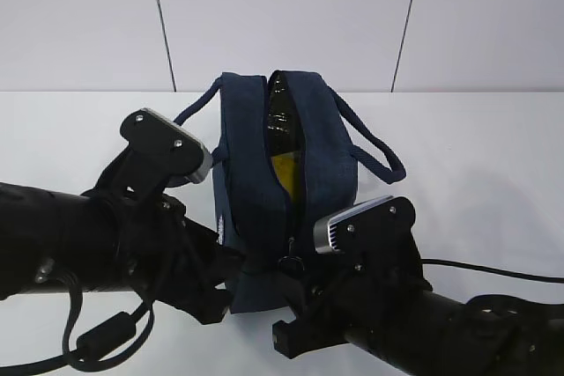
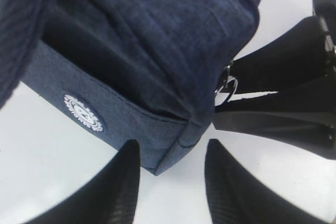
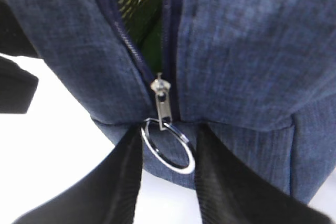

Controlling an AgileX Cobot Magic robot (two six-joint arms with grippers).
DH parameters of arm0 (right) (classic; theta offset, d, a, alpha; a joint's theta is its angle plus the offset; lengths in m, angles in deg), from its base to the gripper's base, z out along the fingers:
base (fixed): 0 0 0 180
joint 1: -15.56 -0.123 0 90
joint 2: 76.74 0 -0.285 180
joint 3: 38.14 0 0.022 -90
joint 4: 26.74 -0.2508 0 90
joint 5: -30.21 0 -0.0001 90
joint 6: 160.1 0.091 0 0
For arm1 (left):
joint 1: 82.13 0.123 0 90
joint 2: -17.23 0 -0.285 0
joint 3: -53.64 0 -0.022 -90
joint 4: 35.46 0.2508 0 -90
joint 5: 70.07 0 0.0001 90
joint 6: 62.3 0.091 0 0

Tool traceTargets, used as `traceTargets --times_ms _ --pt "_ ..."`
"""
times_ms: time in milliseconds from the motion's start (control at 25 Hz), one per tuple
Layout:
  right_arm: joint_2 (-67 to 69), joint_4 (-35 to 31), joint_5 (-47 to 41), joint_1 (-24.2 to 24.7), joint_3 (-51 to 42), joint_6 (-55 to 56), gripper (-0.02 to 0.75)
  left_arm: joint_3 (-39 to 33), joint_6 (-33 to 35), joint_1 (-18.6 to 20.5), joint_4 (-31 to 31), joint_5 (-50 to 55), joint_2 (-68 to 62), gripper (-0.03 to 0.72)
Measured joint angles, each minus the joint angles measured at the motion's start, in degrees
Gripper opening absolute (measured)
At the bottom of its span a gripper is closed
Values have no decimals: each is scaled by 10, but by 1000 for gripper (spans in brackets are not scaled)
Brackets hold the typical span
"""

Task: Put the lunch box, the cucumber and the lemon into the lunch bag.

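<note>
While unzipped, lunch bag (image 1: 256, 182) between tools

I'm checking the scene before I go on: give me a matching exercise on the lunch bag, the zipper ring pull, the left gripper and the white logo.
Things:
1. lunch bag
2. metal ring pull
3. left gripper
4. white round logo

States or places:
A. between the right gripper's fingers, at the bag's near end
B. printed on the bag's side wall
C. upright on the white table, top slit open
D. jaws astride the bag's lower corner

Pairs: 1-C, 2-A, 3-D, 4-B
</note>
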Motion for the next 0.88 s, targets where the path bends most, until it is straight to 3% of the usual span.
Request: traceTargets --times_ms 200,640,880 --pt "1 0 0 0 0 0 226 0 0 0 0 0 0 297" --pt "1 4 1 0 0 0 4 0 -1 0 0 2 0 296" --pt "-5 23 1 0 0 7 -13 0 -1 0 1 15 0 295"
